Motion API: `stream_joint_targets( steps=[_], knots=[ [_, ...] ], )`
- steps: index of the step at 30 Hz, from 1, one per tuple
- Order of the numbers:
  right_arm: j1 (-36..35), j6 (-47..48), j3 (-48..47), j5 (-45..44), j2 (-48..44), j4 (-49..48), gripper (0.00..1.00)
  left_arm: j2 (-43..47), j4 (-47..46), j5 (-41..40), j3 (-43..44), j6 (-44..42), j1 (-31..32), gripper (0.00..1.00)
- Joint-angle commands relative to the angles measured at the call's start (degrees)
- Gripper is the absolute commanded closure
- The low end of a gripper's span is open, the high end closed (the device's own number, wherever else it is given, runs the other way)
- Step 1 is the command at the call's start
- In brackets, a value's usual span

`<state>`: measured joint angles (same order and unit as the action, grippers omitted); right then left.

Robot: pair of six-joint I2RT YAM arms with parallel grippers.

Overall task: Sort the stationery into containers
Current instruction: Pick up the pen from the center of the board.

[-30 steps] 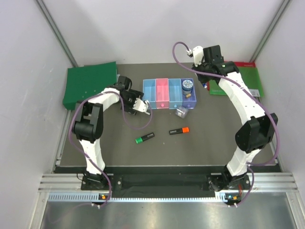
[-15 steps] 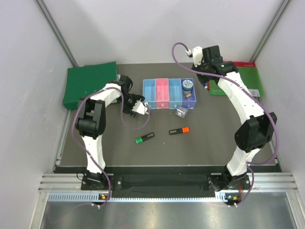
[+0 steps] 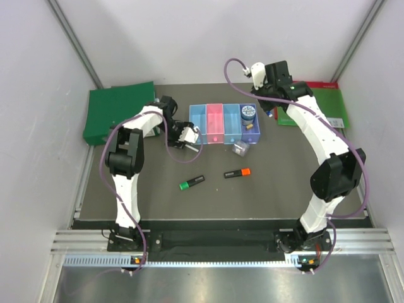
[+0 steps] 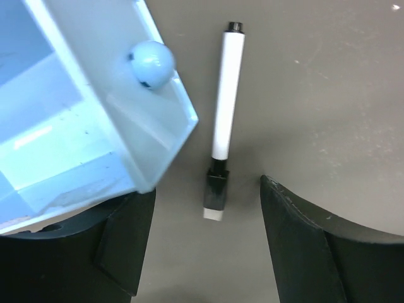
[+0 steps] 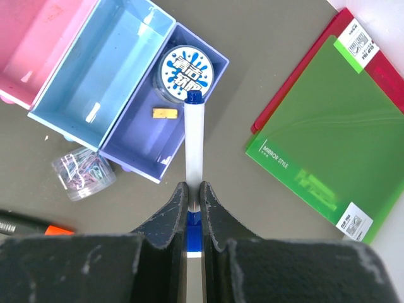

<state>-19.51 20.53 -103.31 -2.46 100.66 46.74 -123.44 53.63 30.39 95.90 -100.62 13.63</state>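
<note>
Near the middle of the right wrist view, we are pinching the blue-white pen (image 5: 194,139) tightly in the right gripper (image 5: 192,189). Its tip is pointing at the purple-blue tray (image 5: 139,140), where the round tin (image 5: 185,71) and tan block (image 5: 163,113) are already sitting. We are hovering the left gripper (image 4: 205,189), spread wide and empty, around the black-white marker (image 4: 224,101) lying on the table (image 4: 341,95) beside the light blue tray (image 4: 76,145). By our reckoning we are under halfway, since the clip box (image 5: 82,172), green-cap highlighter (image 3: 191,183) and orange-cap highlighter (image 3: 237,172) are lying unsorted lower down.
</note>
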Motion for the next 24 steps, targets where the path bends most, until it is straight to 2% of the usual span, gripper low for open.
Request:
stream_joint_targets(
  steps=[1, 6, 9, 12, 15, 17, 24],
  knots=[
    [-1.85, 0.82, -2.78, 0.53, -0.99, -1.21, 0.95, -4.61, 0.16, 1.69, 0.17, 0.51, 0.00, 0.28],
    [-2.29, 1.44, -2.78, -0.26, -1.26, -1.39, 0.95, -5.85, 1.56, 1.25, 0.34, -0.10, -0.53, 0.35],
    [-2.73, 1.44, -3.48, -0.70, -1.17, -1.56, 0.95, -6.46, 2.18, 0.64, 0.08, -0.54, -0.88, 0.44],
    [-2.90, 1.53, -3.74, -0.88, -1.08, -1.57, 0.95, -6.99, 2.36, 0.55, -0.27, -0.89, -1.23, 0.42],
    [-3.08, 1.88, -3.57, -0.97, -1.08, -1.48, 0.95, -7.34, 3.24, 0.02, -0.80, -1.95, -1.59, 0.45],
    [-3.08, 2.14, -3.57, -0.88, -0.99, -1.48, 0.95, -7.69, 4.55, -1.12, -0.62, -3.17, -1.67, 0.49],
    [-3.34, 2.67, -5.41, -0.79, -0.12, -1.92, 0.95, -9.80, 8.69, -7.62, 0.34, -7.05, -1.67, 0.49]
  ],
)
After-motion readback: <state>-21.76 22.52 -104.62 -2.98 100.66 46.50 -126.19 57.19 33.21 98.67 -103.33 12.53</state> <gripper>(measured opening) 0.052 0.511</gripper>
